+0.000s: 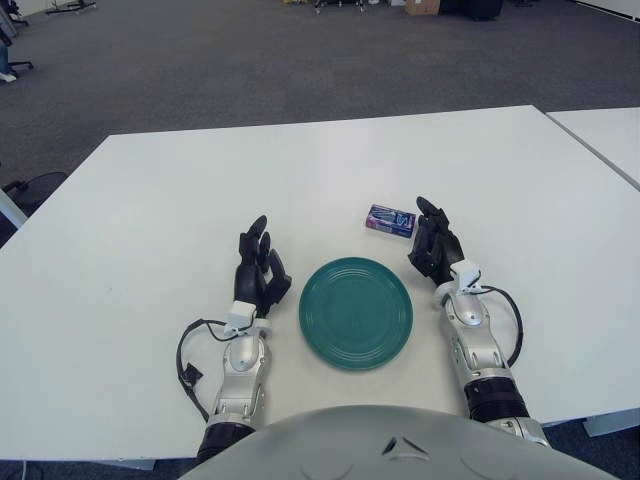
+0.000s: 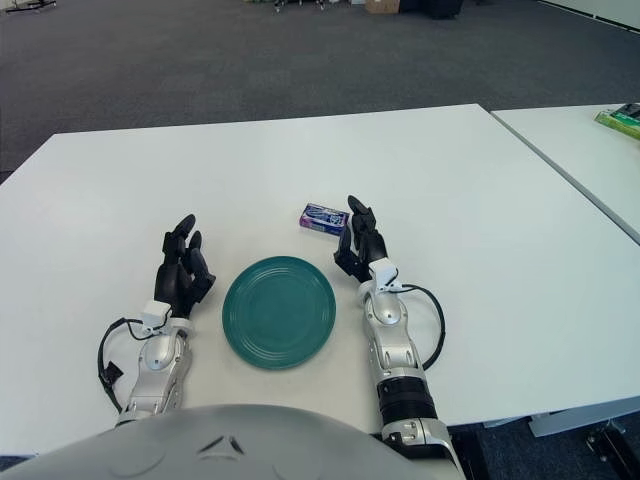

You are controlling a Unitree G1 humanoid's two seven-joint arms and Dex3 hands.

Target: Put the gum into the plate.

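Observation:
A small blue and purple gum pack lies flat on the white table, just beyond the empty teal plate. My right hand rests on the table right of the plate, fingers relaxed and open, its fingertips just right of the gum pack and close to it, holding nothing. My left hand is held just above the table left of the plate, open and empty. The gum also shows in the right eye view.
The white table stretches wide around the plate. A second white table stands to the right across a narrow gap, with a green object on it. Grey carpet lies beyond the far edge.

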